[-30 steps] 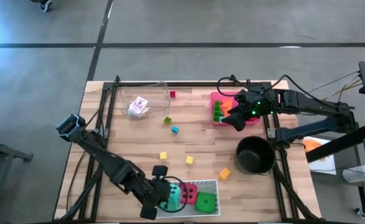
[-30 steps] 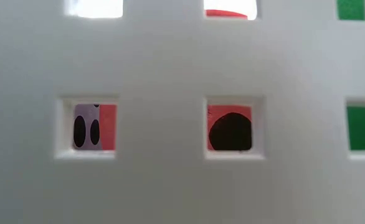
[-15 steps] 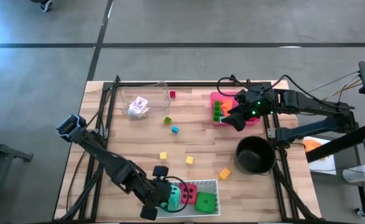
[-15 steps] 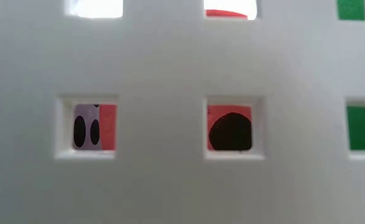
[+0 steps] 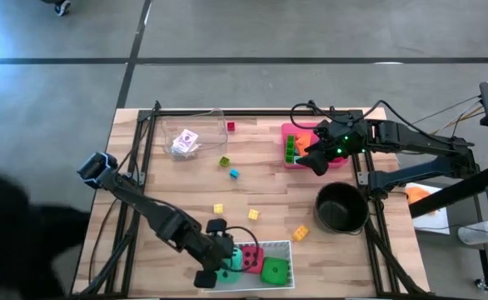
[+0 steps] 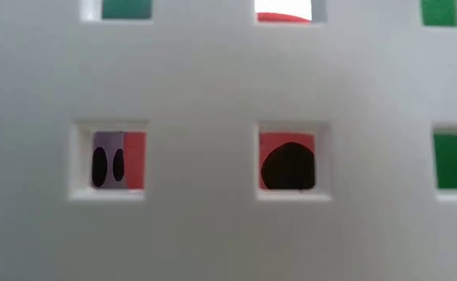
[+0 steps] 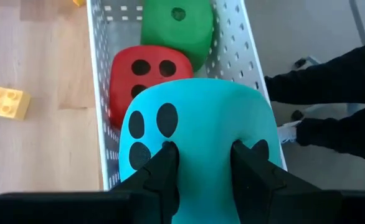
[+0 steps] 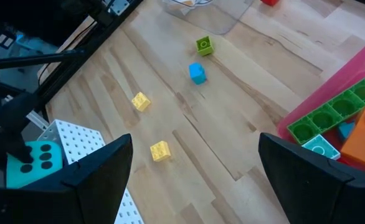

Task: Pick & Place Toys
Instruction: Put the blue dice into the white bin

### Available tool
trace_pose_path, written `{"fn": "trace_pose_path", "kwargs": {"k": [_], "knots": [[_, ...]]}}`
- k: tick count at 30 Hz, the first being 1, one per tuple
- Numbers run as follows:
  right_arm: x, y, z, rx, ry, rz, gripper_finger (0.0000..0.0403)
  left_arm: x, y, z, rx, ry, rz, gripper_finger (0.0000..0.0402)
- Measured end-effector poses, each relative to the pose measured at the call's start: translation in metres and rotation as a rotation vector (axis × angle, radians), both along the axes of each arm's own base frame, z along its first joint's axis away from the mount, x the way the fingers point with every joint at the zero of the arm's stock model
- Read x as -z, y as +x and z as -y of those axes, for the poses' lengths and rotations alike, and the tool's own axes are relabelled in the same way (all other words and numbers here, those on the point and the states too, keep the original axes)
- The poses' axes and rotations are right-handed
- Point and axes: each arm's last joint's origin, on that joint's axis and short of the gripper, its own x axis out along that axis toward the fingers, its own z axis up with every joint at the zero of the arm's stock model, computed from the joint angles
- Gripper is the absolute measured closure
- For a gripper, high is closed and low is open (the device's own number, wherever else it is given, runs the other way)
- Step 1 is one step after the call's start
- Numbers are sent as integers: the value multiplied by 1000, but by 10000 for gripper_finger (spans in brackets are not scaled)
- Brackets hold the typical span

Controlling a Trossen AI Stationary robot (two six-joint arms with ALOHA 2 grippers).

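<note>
Wooden table (image 5: 261, 187) carries a white perforated tray (image 7: 248, 59) at its near edge, holding the red die (image 7: 139, 71) and green die (image 7: 176, 25). Note that the left gripper (image 7: 201, 165) is clamped on the teal die (image 7: 198, 124) above the tray's end. Released here, the die may catch the rim and roll off the table edge. The right gripper (image 8: 195, 168) stands with fingers wide apart over the pink tray (image 8: 332, 93). Compared with a second ago, the left arm has shifted toward the tray.
</note>
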Motion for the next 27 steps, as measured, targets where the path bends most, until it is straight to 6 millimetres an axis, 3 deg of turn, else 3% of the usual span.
{"fn": "trace_pose_path", "kwargs": {"k": [9,19,23,27], "knots": [[0,0,0,0,0,0,62,2,6,-10,-60,-41,-37,289],[0,0,0,0,0,0,62,4,9,-12,-43,-67,-45,75],[0,0,0,0,0,0,62,3,10,-12,-44,-68,-44,37],[0,0,0,0,0,0,62,-3,11,-12,-41,-78,-38,25]]}}
